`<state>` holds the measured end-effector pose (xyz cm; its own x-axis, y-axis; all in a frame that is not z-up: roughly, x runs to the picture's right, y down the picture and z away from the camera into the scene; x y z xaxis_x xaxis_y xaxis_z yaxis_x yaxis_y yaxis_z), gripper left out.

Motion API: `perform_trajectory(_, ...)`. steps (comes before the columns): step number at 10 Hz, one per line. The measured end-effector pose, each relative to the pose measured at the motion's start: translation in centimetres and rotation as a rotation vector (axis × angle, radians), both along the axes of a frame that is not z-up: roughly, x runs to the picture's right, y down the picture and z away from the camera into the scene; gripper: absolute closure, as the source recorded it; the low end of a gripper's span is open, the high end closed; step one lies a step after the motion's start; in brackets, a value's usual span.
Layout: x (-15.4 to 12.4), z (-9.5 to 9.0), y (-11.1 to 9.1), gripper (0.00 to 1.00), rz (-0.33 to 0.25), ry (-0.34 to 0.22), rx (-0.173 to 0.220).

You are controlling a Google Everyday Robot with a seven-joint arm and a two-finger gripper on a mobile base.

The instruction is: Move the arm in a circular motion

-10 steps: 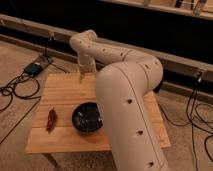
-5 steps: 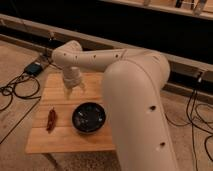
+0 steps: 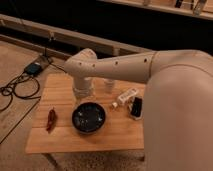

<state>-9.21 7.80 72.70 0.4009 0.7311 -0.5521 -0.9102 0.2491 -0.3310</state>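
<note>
1. Since half a second ago my cream-white tubular arm (image 3: 150,70) has swung further across the camera view: the thick near segment now fills the right side, and the forearm stretches left over the small light wooden table (image 3: 75,142), whose right half was hidden before and now shows more things.

2. In the one camera view, my gripper (image 3: 83,94) hangs from the wrist just behind the black round bowl (image 3: 89,117), pointing down at the tabletop. I cannot tell how it stands, and nothing appears to be held.

3. Taking the bowl as landmark: a dark red chilli-shaped object (image 3: 51,119) lies to its left near the table edge; a white oblong bottle-like object (image 3: 127,95) lies to its right, with a flat black rectangular item (image 3: 136,108) just beyond that. A pale cup-like shape (image 3: 109,85) stands behind the bowl, partly hidden by my forearm.

4. Progress, as I judge it: the task is only a circular sweep of the arm, and I seem to be mid-arc, somewhere on the far-left part of the loop. How much of the circle remains I cannot say.

5. Surfaces: my arm is smooth, matte, rounded at the joints, with a row of small dark dots. The table is pale grained wood; the bowl looks glossy and dark inside. Black cables (image 3: 15,90) trail on the speckled floor left of the table.
</note>
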Motion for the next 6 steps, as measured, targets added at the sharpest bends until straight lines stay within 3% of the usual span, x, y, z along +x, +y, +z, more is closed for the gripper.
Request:
perform_trajectory(3, 6.1, -0.3, -0.4, 0.35, 0.103, 0.103, 0.017)
perform_trajectory(6, 6.4, -0.3, -0.6, 0.35, 0.109, 0.11, 0.019)
